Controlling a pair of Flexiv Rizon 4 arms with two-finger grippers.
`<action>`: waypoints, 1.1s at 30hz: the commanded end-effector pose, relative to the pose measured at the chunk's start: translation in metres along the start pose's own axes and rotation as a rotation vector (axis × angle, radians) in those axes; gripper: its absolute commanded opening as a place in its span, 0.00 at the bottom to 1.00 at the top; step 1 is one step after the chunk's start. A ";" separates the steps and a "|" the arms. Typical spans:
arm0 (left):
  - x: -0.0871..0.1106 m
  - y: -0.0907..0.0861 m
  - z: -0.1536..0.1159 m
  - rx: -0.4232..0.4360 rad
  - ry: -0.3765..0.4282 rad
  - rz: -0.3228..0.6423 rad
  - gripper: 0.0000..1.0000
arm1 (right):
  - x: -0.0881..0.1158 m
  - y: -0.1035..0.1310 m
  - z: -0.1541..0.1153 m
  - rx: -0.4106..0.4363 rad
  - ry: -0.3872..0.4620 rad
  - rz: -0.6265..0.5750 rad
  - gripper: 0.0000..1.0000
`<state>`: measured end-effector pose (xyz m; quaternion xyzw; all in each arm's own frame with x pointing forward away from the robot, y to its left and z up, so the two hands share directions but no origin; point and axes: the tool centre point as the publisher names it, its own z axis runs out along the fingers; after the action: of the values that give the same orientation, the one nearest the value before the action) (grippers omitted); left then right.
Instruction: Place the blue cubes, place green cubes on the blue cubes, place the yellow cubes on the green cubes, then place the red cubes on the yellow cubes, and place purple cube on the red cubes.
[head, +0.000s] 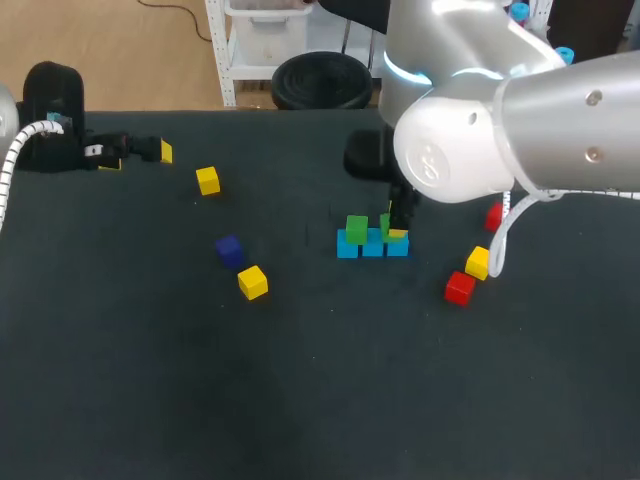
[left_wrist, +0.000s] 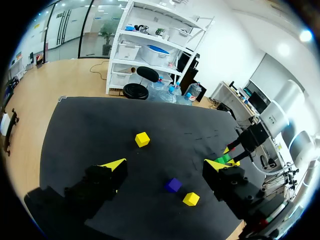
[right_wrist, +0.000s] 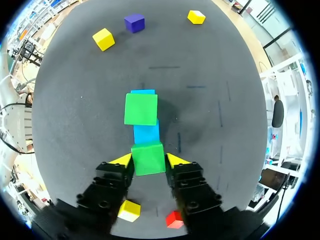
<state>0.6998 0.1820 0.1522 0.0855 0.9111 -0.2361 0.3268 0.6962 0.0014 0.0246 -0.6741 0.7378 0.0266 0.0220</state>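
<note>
The table (head: 300, 400) is covered by a dark mat. The right arm (head: 520, 120) is positioned over the blue row (head: 372, 244), a line of three blue cubes set side by side near the table's middle. The left arm (head: 50, 110) is stationed well to the left of the blue row, at the table's far edge.

The right fingers (right_wrist: 122, 161) are closed from two sides on the held green cube (right_wrist: 148, 158), which is located at the right-end cube of the blue row. It cannot be determined whether the cube is seated there. The left fingers (left_wrist: 114, 165) are spread wide, with nothing between them.

The second green cube (head: 357, 229) is seated across the left-end and middle cubes of the blue row. The purple cube (head: 229, 250) is found to the left of the blue row, with the near yellow cube (head: 253, 282) just beside it. The far yellow cube (head: 208, 180) is placed farther left of the blue row. To the right of the blue row, the right yellow cube (head: 477, 262) and the near red cube (head: 459, 288) are set just beside each other. The far red cube (head: 494, 214) is partly hidden behind the right arm's cable.
</note>
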 end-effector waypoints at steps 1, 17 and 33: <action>0.001 0.002 0.000 0.011 -0.006 0.002 1.00 | 0.000 -0.001 0.000 -0.005 -0.003 0.000 0.15; 0.001 0.002 0.000 0.011 -0.006 0.002 1.00 | 0.000 0.000 0.001 -0.020 -0.001 -0.006 0.15; 0.001 0.002 0.000 0.011 -0.006 0.002 1.00 | 0.001 0.000 0.000 -0.035 -0.006 0.001 1.00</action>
<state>0.6998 0.1820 0.1522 0.0855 0.9111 -0.2361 0.3268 0.6950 0.0004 0.0246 -0.6740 0.7375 0.0405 0.0128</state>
